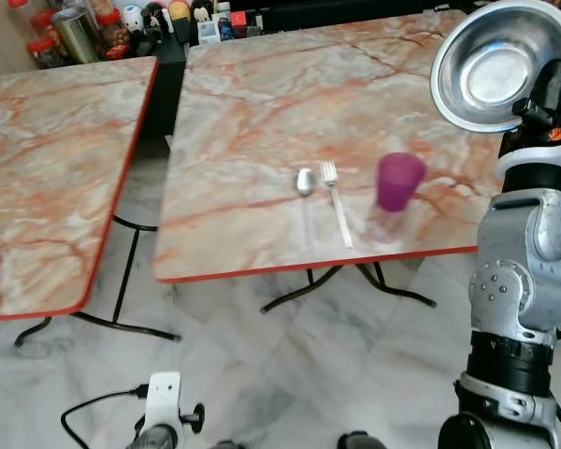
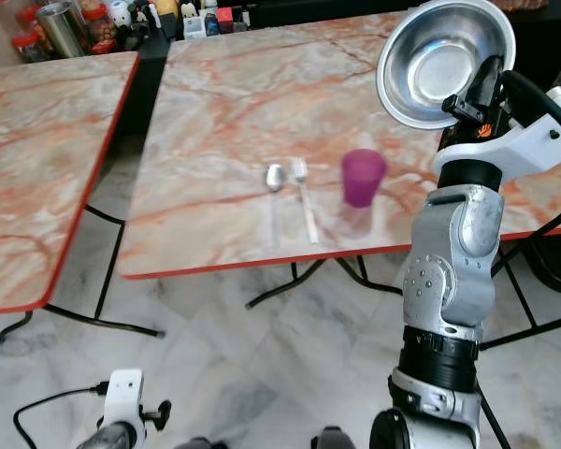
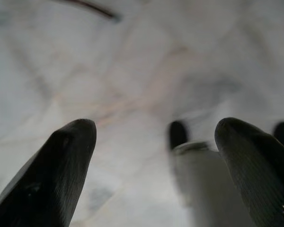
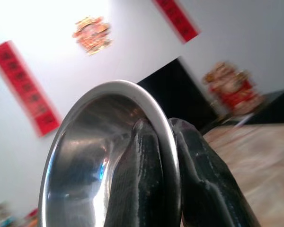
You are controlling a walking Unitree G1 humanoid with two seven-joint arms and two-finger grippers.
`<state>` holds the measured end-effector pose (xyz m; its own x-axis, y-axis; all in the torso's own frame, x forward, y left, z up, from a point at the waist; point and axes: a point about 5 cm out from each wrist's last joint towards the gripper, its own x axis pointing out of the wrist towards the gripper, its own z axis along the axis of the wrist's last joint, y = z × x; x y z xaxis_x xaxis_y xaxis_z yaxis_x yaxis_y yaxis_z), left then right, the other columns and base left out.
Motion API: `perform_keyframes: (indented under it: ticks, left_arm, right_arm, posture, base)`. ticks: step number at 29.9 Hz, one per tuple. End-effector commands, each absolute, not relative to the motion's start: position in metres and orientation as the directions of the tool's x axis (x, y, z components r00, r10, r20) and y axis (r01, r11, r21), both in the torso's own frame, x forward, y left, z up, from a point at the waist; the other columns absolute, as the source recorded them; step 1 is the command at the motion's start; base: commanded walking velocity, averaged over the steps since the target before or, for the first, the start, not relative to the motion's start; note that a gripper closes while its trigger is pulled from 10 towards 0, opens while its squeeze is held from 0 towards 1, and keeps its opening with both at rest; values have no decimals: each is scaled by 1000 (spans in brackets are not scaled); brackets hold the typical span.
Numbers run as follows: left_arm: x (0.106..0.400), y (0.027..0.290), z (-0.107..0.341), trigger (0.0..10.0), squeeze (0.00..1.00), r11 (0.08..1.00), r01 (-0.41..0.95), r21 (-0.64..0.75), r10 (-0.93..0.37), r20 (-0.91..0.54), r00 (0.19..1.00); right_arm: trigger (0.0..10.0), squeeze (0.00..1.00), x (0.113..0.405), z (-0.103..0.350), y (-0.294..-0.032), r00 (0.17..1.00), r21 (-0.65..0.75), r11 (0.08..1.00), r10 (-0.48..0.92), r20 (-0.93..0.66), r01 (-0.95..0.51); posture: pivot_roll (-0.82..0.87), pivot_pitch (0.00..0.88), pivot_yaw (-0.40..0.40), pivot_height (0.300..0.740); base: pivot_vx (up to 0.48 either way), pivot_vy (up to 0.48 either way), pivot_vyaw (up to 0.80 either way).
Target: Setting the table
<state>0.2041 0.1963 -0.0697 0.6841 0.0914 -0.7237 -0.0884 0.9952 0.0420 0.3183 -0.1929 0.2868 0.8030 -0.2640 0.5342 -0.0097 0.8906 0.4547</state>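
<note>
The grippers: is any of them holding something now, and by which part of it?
The right gripper holds the steel bowl by its rim, one finger inside and one outside. The left gripper is open and holds nothing.

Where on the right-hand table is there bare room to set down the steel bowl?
The right gripper holds the steel bowl raised by its rim. On the table, the marble left of the spoon is bare, as is the wide stretch behind the spoon, fork and purple cup. The front edge around those three is crowded.
</note>
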Motion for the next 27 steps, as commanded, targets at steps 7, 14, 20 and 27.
perform_keyframes:
  ticks: [7,14,20,27]
  left_arm:
    - [190,204,-77,10000,0,993,-103,57,110,-758,643]
    - [187,206,-77,10000,0,993,-107,55,111,-757,644]
    - [180,208,-80,10000,0,992,-113,58,117,-766,632]
    - [177,208,-82,10000,0,992,-113,59,117,-773,624]
  right_arm:
    - [10000,0,317,292,-183,804,412,909,-204,559,-56]
    - [10000,0,324,265,-188,861,371,928,-187,474,-3]
    - [10000,0,324,259,-185,879,330,944,-147,453,-13]
    - [10000,0,327,253,-180,898,310,950,-117,425,-23]
  posture:
    - [-101,139,70,740]
    - [-92,157,67,740]
    - [-94,159,66,740]
    - [-87,163,65,740]
  base:
    - [0,480,0]
    - [0,480,0]
    - [0,480,0]
    - [0,480,0]
